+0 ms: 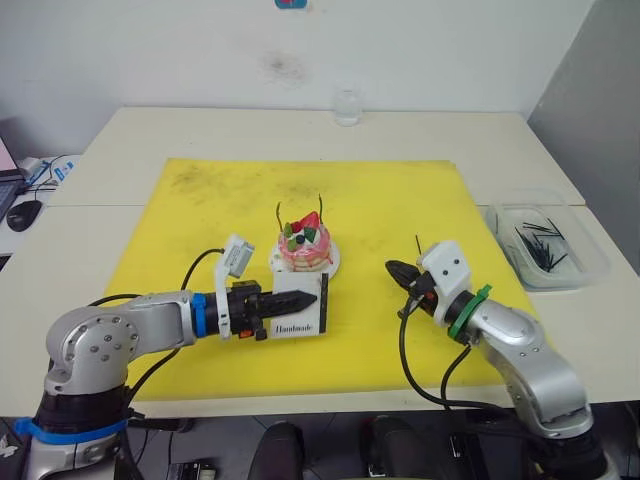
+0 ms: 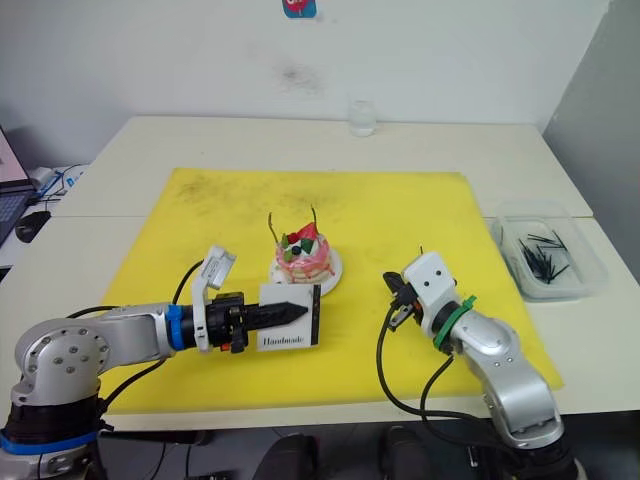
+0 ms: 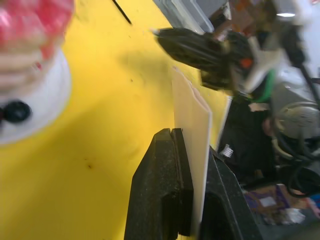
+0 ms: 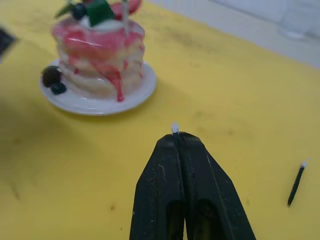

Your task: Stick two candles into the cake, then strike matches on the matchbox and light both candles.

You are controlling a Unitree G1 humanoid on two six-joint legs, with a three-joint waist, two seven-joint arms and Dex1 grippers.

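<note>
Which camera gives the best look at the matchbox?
The left eye view: the matchbox faces it, upright in the left end effector, its "Handmade" print readable. The right eye view shows it likewise. The left wrist view sees it edge-on between the fingers.

A yellow mat (image 1: 400, 200) covers the white table (image 1: 200, 130), with a clear glass (image 1: 347, 106) at its far edge.

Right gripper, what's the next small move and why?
Probably carry the right gripper, shut on a match, across to the matchbox that the left gripper holds upright, and strike it. Both candles already stand in the cake, with no flame visible.
</note>
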